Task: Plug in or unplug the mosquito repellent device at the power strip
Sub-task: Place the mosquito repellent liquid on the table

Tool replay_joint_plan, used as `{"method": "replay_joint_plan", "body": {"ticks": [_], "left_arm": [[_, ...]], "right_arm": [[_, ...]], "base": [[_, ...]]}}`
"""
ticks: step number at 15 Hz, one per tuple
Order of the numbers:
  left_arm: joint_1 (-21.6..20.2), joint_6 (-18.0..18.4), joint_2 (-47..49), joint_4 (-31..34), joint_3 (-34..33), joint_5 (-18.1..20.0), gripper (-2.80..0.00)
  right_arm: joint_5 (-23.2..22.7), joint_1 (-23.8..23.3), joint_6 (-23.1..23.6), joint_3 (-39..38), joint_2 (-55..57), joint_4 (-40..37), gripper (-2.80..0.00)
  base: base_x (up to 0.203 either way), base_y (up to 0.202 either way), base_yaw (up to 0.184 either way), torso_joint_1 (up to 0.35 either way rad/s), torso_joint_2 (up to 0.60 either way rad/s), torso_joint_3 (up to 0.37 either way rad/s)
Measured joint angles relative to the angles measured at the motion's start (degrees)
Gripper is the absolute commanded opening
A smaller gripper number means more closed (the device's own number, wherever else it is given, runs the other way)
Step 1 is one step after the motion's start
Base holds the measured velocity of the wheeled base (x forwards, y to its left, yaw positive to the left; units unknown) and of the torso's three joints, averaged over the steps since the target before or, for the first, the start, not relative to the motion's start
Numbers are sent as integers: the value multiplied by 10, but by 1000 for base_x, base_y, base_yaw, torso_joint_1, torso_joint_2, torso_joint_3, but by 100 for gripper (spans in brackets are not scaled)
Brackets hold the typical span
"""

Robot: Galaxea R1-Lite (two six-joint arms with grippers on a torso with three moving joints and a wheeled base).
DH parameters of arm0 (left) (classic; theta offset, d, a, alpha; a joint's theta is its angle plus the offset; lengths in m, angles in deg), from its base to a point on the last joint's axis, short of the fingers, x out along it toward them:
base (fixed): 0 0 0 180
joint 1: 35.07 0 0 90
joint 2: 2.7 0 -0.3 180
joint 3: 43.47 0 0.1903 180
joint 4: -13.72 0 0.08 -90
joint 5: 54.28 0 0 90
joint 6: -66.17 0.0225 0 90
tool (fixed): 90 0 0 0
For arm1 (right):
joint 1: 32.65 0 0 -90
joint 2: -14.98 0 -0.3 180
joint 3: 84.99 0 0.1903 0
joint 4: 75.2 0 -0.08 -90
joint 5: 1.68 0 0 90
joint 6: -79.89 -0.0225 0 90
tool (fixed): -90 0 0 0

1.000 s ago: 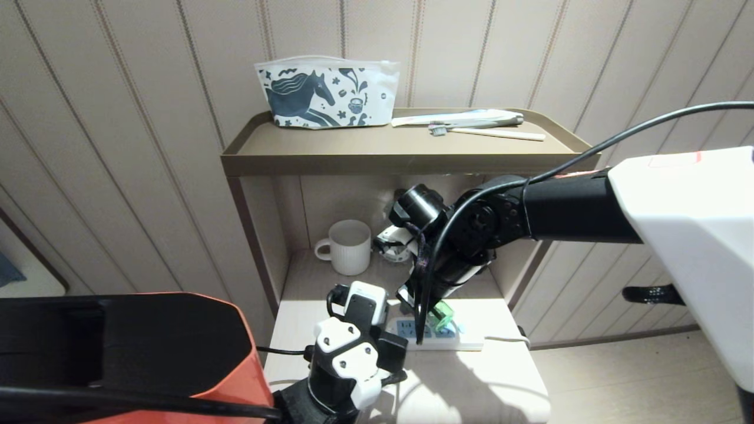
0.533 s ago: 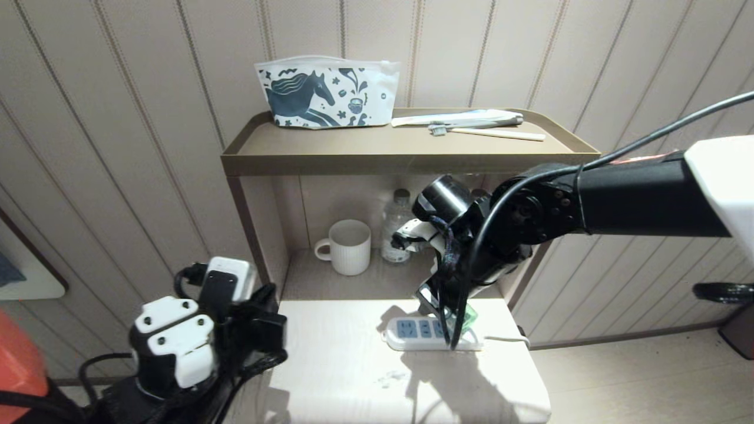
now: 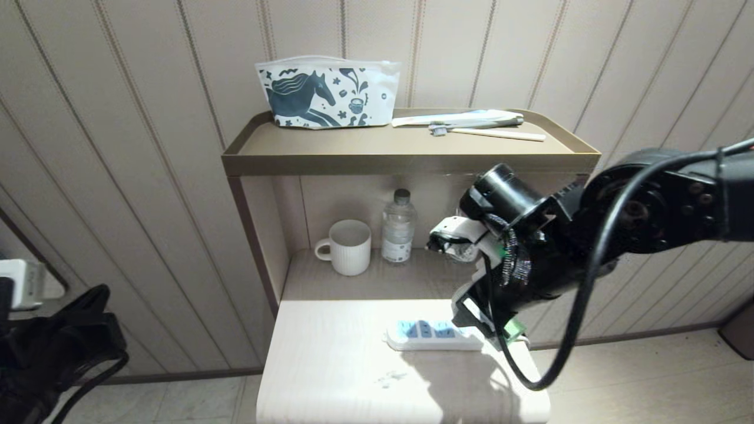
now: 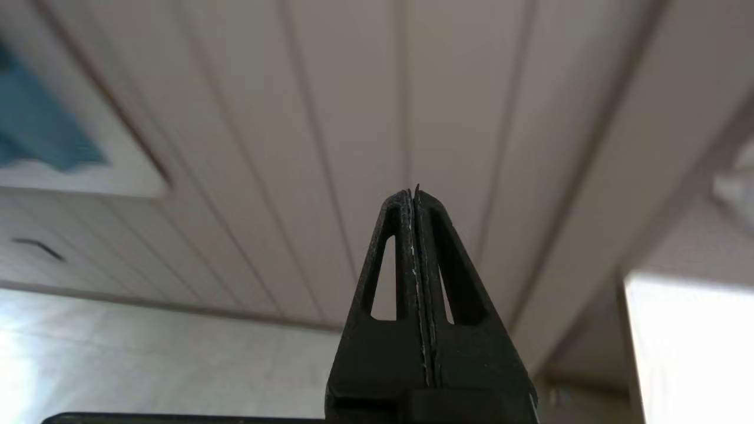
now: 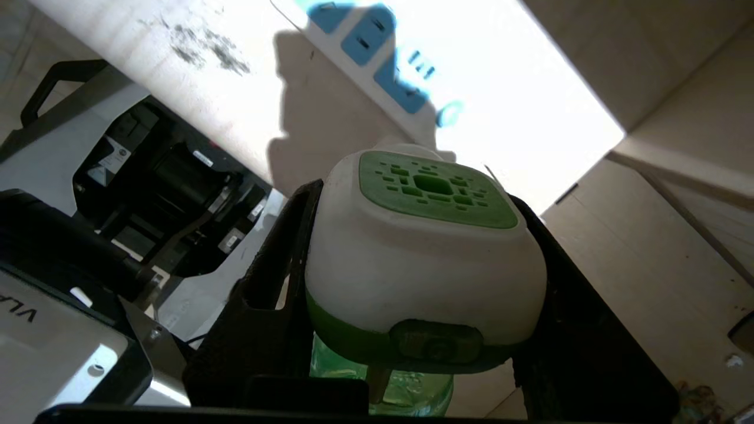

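The mosquito repellent device [image 5: 424, 253], a white head with a green vented top over a green liquid bottle, sits clamped between the fingers of my right gripper [image 5: 412, 203]. In the head view only a green corner of the device [image 3: 516, 328] shows under the right gripper [image 3: 492, 330], which hangs just right of the power strip [image 3: 433, 336]. The strip lies flat on the pale table [image 3: 353, 377], and nothing is in its blue socket faces [image 5: 377, 53]. My left gripper [image 4: 415, 193] is shut and empty, facing the wall, far left of the table.
A white mug [image 3: 350, 247] and a clear water bottle [image 3: 399, 232] stand in the open shelf behind the table. On the upper shelf [image 3: 406, 156] lie a horse-print pouch [image 3: 327, 91] and a toothbrush [image 3: 492, 133]. The left arm [image 3: 59, 347] sits low at the far left.
The right arm has drawn off to the right with the device, away from the power strip. The left arm has swung off the table to the far left.
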Motion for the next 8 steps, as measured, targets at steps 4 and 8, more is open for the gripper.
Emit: {"method": "replay_joint_plan", "body": {"ticks": [4,8], "left_arm": [[-51,3,-273,321,116,16,-280],[-134,-47,-489,711,199,-19,-280]], "right_arm": [[0,-5,-9,-60,-72,10,-280],[3,-6,-15,-107,-130,25,-280]], "base": [[0,0,0,0,0,0],[0,0,0,0,0,0]]}}
